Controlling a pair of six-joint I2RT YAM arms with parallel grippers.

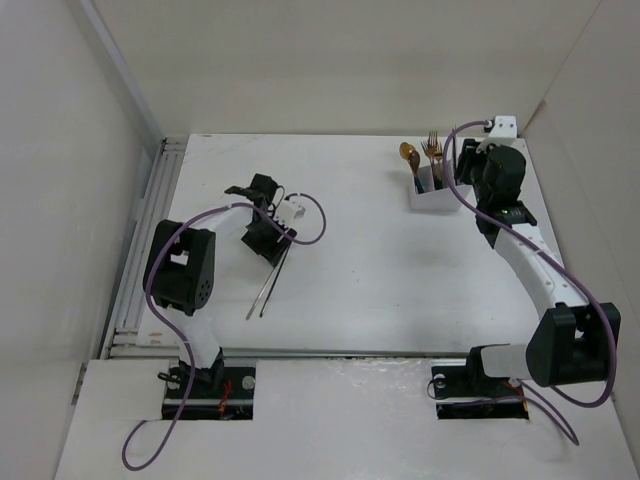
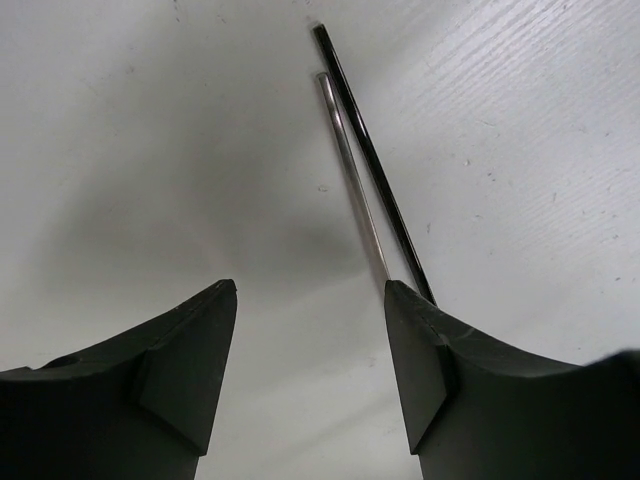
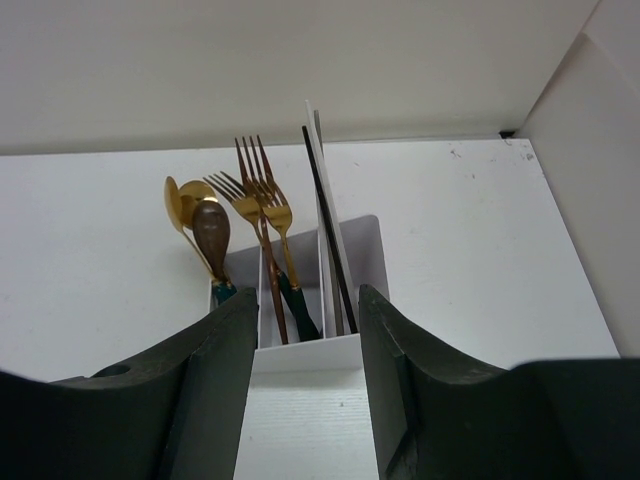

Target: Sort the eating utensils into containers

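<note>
Near left of the table (image 1: pixel 380 290): two chopsticks (image 1: pixel 268 288) lie side by side on the surface, one silver (image 2: pixel 350 170), one dark (image 2: pixel 372 160).
Left gripper (image 2: pixel 310 290): over the chopsticks' far ends, pointing down; jaws apart, grasping nothing; both sticks reach one finger (image 2: pixel 420 360), and the dark one passes behind its tip.
Right gripper (image 3: pixel 305 300): far right, just beside the box; jaws released, nothing between them.
Box (image 3: pixel 305 352): white, standing near the far right corner, split by dividers into narrow compartments.
Left compartment: gold spoons (image 3: pixel 190 210), bowls up.
Middle compartment: gold forks (image 3: pixel 255 185), tines up, dark handles down inside.
Right compartment: several chopsticks standing together, one of them dark.
</note>
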